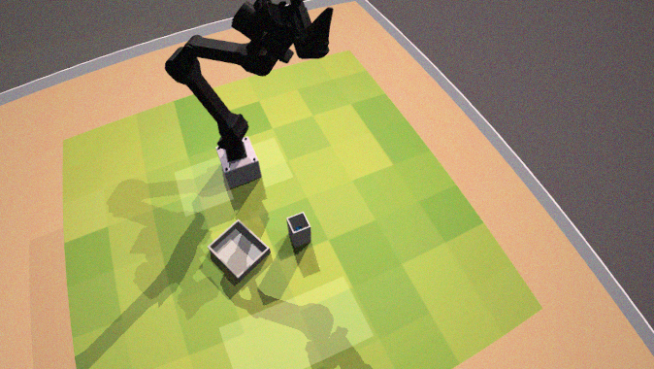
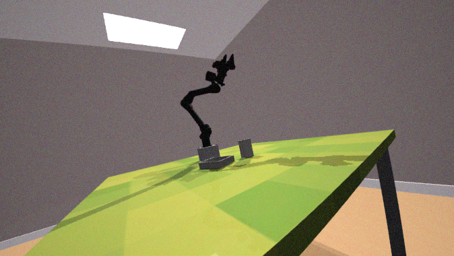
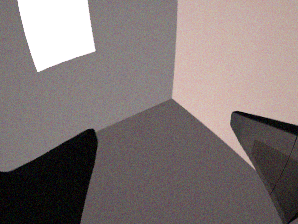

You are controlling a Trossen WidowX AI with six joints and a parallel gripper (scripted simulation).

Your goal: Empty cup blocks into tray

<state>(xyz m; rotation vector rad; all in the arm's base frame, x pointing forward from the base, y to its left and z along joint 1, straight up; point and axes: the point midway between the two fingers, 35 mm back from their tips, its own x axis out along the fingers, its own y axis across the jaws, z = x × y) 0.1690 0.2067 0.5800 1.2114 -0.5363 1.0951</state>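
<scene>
Top looks steeply down, exterior sits low beyond the table (image 1: 388, 204) (image 2: 249, 209), sharing it.

The matt black arm (image 1: 210, 97) (image 2: 195, 114) looks like plastic or painted metal (the views cannot settle which). The square, upright grey cup (image 1: 301, 238) (image 2: 246, 148) and shallow, square grey tray (image 1: 239, 278) (image 2: 215, 163) both have smooth-looking, plastic-like walls with a dull finish. The green patchwork tabletop (image 1: 417, 286) (image 2: 303, 209) looks smooth and matt, its material unclear.

Slim, jointed black robot arm (image 1: 212, 100) (image 2: 196, 115)
Tapered black fingers (image 1: 317, 39) (image 2: 232, 62); pale square base plate (image 1: 246, 144) with small dark screws near its corners.
</scene>
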